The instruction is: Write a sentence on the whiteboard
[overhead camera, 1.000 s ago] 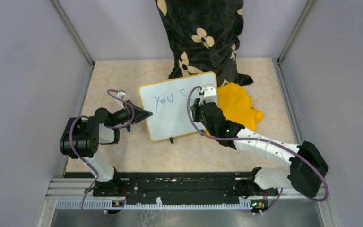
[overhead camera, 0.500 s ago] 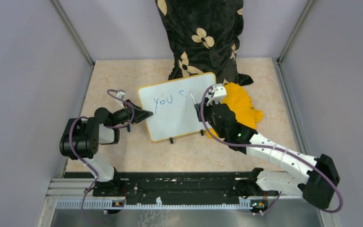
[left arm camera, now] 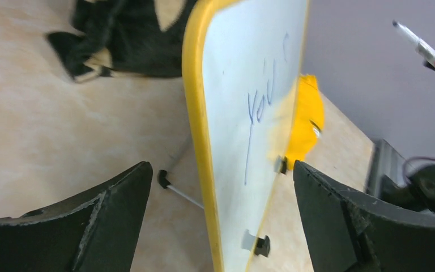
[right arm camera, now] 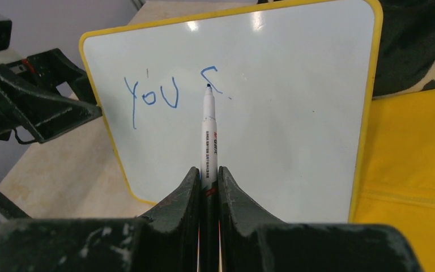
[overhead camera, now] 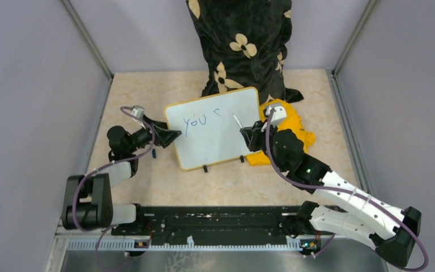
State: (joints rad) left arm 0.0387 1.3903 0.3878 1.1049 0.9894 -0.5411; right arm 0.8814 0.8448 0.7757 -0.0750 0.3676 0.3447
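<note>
The whiteboard stands tilted on the table, yellow-framed, with the sentence reading "you c" in blue. My left gripper is open at the board's left edge. In the left wrist view that edge runs between the wide-apart fingers without touching them. My right gripper is shut on a white marker to the right of the writing. In the right wrist view the marker points at the "c". Its tip hangs clear of the board.
A black flowered cloth is heaped at the back wall behind the board. A yellow cloth lies to the board's right, under my right arm. Small black clips sit on the board's lower edge. Grey walls enclose the table.
My left gripper has opened and let go of the board's left edge, and its arm has shifted. My right arm has drawn back to the right, lifting the marker off the board.
</note>
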